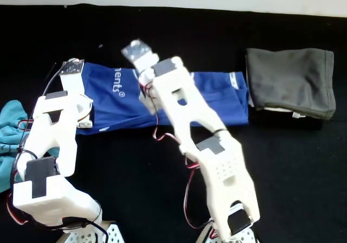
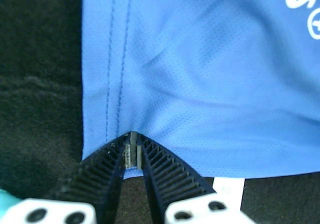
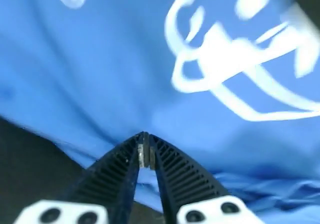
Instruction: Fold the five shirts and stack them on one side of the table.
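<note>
The royal-blue jersey shirt with white print [image 1: 217,99] lies stretched sideways across the middle of the black cloth-covered table [image 1: 124,172], in a long, partly folded band. The left pincer [image 2: 132,149] is at the shirt's left end. Its ribbed black fingers [image 2: 165,171] are pressed together on the near corner of the stitched hem, with a pinch of blue fabric between the tips. The right pincer [image 3: 144,151] is over the shirt's middle, close to the white lettering. Its tips are likewise closed tight, but on nothing, just above the blue cloth. Just beside the shirt's right end sits a folded dark-grey shirt [image 1: 290,80], a neat rectangle lying flat. At the table's left edge, partly behind the left arm, a crumpled teal shirt [image 1: 11,126] lies in a loose heap.
</note>
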Controlling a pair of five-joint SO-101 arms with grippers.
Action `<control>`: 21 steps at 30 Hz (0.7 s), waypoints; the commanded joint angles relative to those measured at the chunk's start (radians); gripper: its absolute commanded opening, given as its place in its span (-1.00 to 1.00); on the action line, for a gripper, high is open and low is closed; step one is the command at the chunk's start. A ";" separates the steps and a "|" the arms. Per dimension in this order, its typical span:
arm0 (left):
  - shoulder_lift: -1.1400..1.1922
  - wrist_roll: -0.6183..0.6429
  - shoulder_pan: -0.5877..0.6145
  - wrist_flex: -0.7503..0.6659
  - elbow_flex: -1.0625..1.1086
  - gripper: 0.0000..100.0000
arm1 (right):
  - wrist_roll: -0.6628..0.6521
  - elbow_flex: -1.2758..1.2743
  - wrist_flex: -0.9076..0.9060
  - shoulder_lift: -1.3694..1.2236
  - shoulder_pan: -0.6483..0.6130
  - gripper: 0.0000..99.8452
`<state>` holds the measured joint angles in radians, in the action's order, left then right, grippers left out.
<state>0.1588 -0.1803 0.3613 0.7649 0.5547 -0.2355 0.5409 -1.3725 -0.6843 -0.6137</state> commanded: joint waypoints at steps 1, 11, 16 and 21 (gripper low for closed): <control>0.013 0.000 -0.008 -0.021 -0.018 -0.98 | 0.009 0.013 -0.056 0.007 -0.031 -0.99; 0.013 0.000 -0.008 -0.021 -0.018 -0.98 | 0.005 0.039 -0.143 0.019 -0.031 -0.99; 0.013 0.000 -0.008 -0.021 -0.018 -0.98 | 0.005 0.150 -0.153 0.073 0.013 -0.99; 0.004 -0.002 -0.001 -0.017 -0.022 -0.98 | 0.005 0.292 -0.263 0.148 0.073 -0.99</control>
<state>0.1588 -0.1803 0.3613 0.7649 0.5531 -0.2355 0.7357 -1.5750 -0.6368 -0.5831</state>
